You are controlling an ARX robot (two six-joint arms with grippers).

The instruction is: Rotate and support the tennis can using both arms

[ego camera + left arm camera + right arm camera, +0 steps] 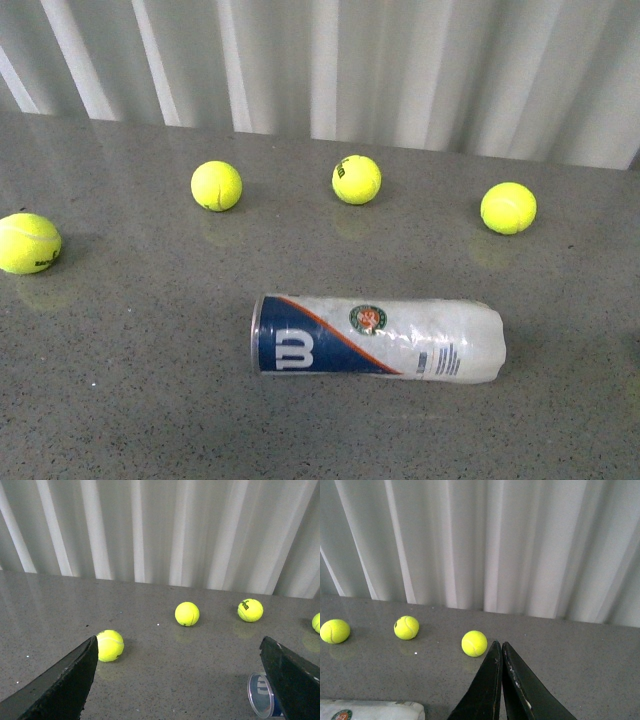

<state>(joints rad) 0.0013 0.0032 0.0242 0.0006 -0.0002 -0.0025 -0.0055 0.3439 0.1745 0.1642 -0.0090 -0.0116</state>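
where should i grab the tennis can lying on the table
Probably across its round body near the navy end, from above: the tennis can lies on its side, long axis left to right. The left claw is open with that end in its view; the right claw is shut and could steady the white end.

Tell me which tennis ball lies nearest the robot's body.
The far-left ball: it sits lowest in the front view, nearer than the other three.

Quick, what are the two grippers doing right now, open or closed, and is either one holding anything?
Left gripper: open wide, holding nothing.
Right gripper: closed, holding nothing.
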